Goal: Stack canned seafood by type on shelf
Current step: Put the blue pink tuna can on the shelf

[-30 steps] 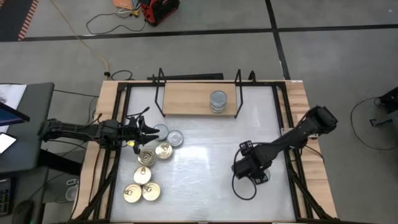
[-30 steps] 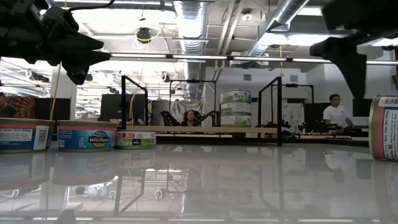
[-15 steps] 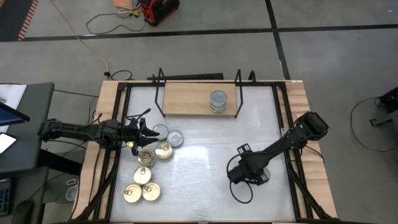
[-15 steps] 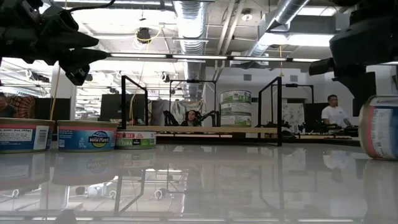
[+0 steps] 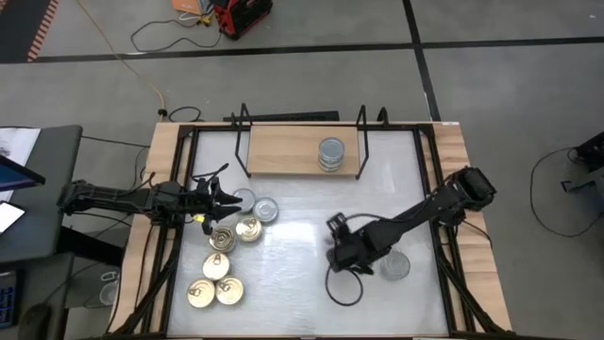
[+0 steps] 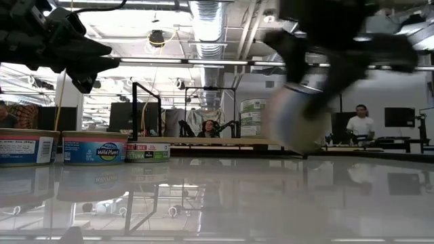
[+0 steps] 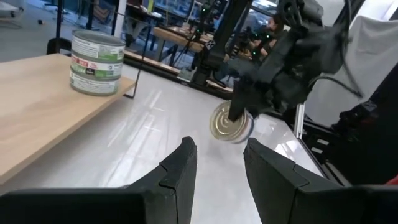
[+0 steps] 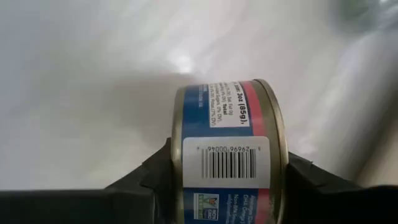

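Observation:
My right gripper [image 5: 340, 255] is shut on a tin [image 8: 227, 143] with a blue and red label, low over the middle of the table. The left wrist view shows that tin's gold lid [image 7: 229, 123]. A silver-lidded tin [image 5: 394, 266] lies flat on the table just right of it. On the shelf [image 5: 283, 151], at the far side, stands a stack of silver-lidded tins [image 5: 331, 154]. Several gold-lidded tins [image 5: 216, 266] and two silver ones [image 5: 265, 210] sit at the left. Over them hovers my left gripper [image 5: 225, 200], open with nothing between its fingers. My right gripper pinches the tin between its two fingers [image 8: 149, 177], one on each flat end; a finger crosses the gold lid [image 7: 225, 127]. The fingers slant down from the table's right side. The tin is tipped on edge, its barcode wall toward the wrist, clear of the table.
The shelf's black wire ends [image 5: 361, 142] stand upright on either side of its board. The bare board left of the stack [image 5: 278, 151] is free. White tabletop [image 5: 302, 212] lies bare between the left cluster and the shelf. Cables trail beside my right arm [image 5: 344, 288].
My right gripper has swung toward the table's left and tipped over. It carries the blue and red tin, which stood on the table at the right a second ago and now hangs tilted. The silver-lidded tin has come into view where the gripper was.

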`<control>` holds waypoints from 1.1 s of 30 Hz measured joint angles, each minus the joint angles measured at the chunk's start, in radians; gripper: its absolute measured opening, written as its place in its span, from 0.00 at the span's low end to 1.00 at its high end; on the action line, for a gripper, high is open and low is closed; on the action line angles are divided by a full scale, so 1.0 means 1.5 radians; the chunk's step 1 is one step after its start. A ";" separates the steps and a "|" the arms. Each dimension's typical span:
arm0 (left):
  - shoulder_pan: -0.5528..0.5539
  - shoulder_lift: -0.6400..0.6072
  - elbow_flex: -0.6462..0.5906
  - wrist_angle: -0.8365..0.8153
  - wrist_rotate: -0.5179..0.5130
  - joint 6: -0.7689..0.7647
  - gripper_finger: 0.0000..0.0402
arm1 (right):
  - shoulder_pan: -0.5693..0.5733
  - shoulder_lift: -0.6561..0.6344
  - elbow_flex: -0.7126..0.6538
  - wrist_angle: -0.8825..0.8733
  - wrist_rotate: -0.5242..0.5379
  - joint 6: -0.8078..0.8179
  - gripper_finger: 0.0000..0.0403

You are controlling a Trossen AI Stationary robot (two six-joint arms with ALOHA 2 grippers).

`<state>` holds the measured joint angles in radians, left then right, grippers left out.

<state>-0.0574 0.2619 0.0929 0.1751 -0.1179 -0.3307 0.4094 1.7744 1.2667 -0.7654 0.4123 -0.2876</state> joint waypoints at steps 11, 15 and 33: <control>0.000 0.000 0.000 0.018 0.009 0.016 0.31 | -0.180 0.033 0.000 0.434 0.111 -0.294 0.53; -0.011 0.000 0.000 0.047 0.066 0.051 0.31 | -0.245 0.068 0.000 0.562 0.108 -0.349 0.55; -0.052 0.004 0.001 0.103 0.076 0.144 0.31 | -0.336 0.298 0.181 0.664 0.171 -0.438 0.59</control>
<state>-0.1360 0.2682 0.0941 0.3303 -0.0044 -0.1154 -0.0941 2.2221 1.5385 0.2308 0.6688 -0.9440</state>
